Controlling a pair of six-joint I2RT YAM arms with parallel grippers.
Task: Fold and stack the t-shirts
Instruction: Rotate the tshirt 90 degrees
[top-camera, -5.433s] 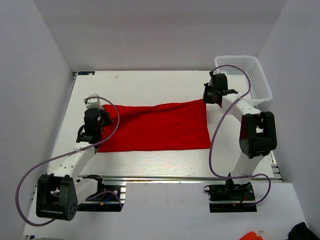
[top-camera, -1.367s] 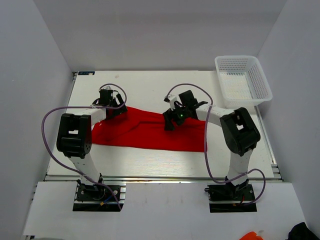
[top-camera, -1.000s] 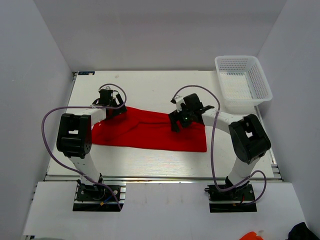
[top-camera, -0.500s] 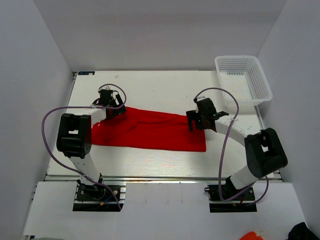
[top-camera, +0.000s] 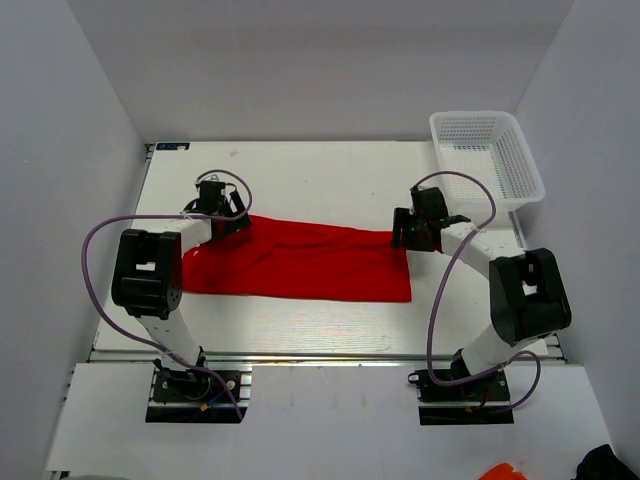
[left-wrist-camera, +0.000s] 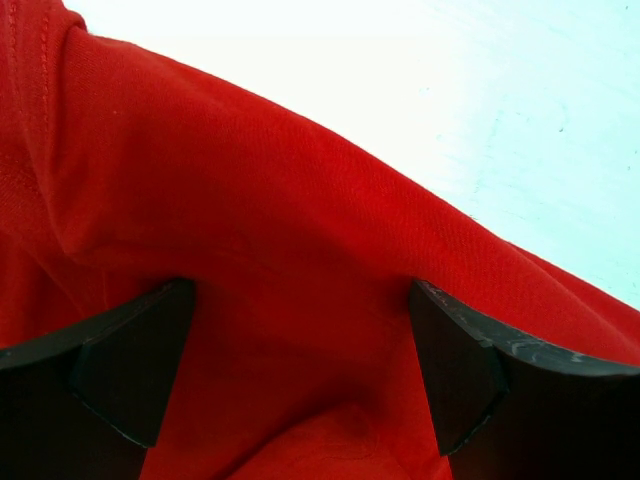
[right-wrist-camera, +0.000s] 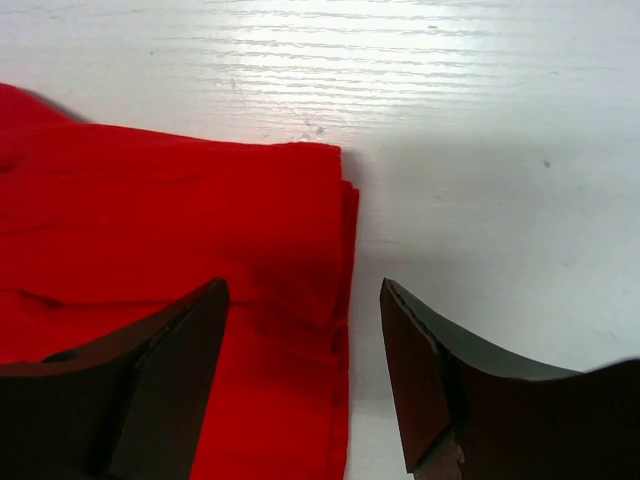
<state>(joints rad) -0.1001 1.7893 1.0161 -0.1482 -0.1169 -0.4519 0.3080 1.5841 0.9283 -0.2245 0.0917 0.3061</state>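
Note:
A plain red t-shirt (top-camera: 300, 265) lies folded into a long band across the middle of the white table (top-camera: 300, 175). My left gripper (top-camera: 228, 220) is at the band's far left corner. In the left wrist view it (left-wrist-camera: 300, 370) stands wide open, low over the red cloth (left-wrist-camera: 250, 200), which fills the space between its fingers (left-wrist-camera: 130, 370). My right gripper (top-camera: 402, 238) is at the far right corner. In the right wrist view it (right-wrist-camera: 305, 345) is open, and the shirt's layered right edge (right-wrist-camera: 345, 260) lies between its jaws without being pinched.
A white mesh basket (top-camera: 525, 185) stands at the table's far right corner, just behind the right arm. Grey walls close in the table on three sides. Purple cables loop from both arms. Bare table shows beyond the shirt's edge (right-wrist-camera: 480, 150).
My right gripper has travelled right along the shirt's far edge, from near its middle to its right corner. The left gripper has come down and opened.

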